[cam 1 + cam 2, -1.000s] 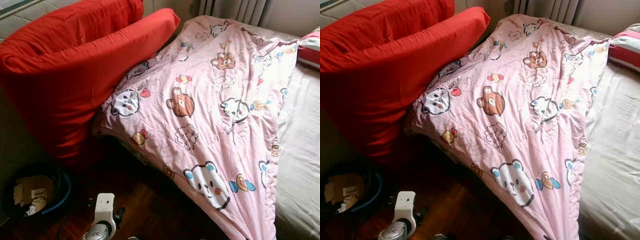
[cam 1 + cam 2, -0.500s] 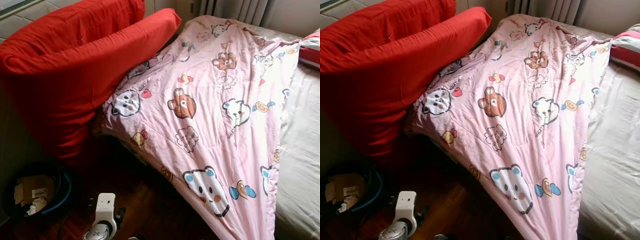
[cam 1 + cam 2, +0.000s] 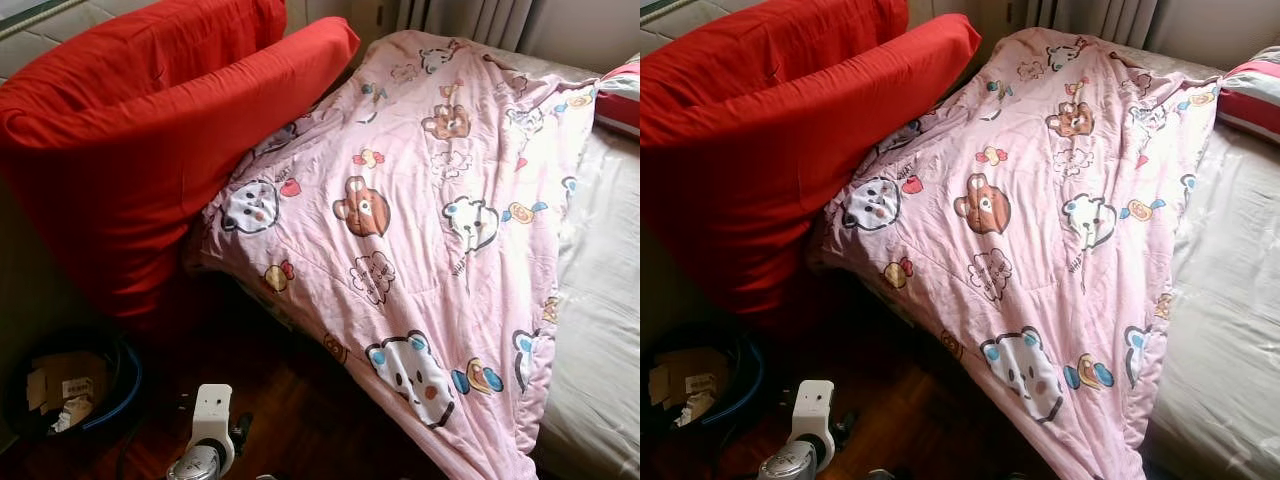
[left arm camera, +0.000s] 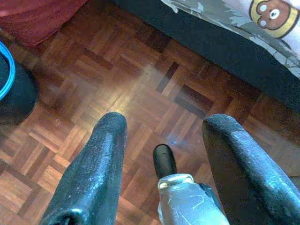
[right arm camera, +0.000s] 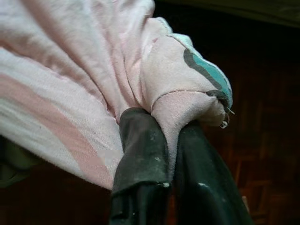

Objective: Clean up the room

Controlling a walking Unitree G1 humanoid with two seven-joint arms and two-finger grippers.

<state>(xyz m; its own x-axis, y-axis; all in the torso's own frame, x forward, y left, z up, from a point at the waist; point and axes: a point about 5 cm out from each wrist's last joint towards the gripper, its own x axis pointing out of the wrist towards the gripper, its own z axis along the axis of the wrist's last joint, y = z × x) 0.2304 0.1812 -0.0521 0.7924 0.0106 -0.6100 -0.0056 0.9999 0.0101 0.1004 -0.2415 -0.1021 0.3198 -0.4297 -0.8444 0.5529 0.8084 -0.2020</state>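
Pinching a bunched corner of the pink cartoon quilt [image 5: 140, 70], the right gripper [image 5: 171, 140] has its two black fingers [image 5: 140, 145] pressed together on the fabric, dark parquet floor [image 5: 262, 140] behind it. The left gripper [image 4: 164, 140] hangs low over the wooden floor [image 4: 140, 84], fingers [image 4: 101, 159] spread apart with nothing between them; the left arm's pale wrist [image 3: 208, 440] shows at the bottom of the head view. Beside it on the floor sits a dark bin with a blue rim [image 3: 128, 385] holding cardboard scraps [image 3: 62, 385]. Further on, the quilt [image 3: 420, 230] drapes across the bed [image 3: 600, 300] and spills over its near edge toward the floor. One big folded red cushion leans against the quilt's left side. A red-striped pillow [image 3: 1250, 95] lies at the bed's far right.
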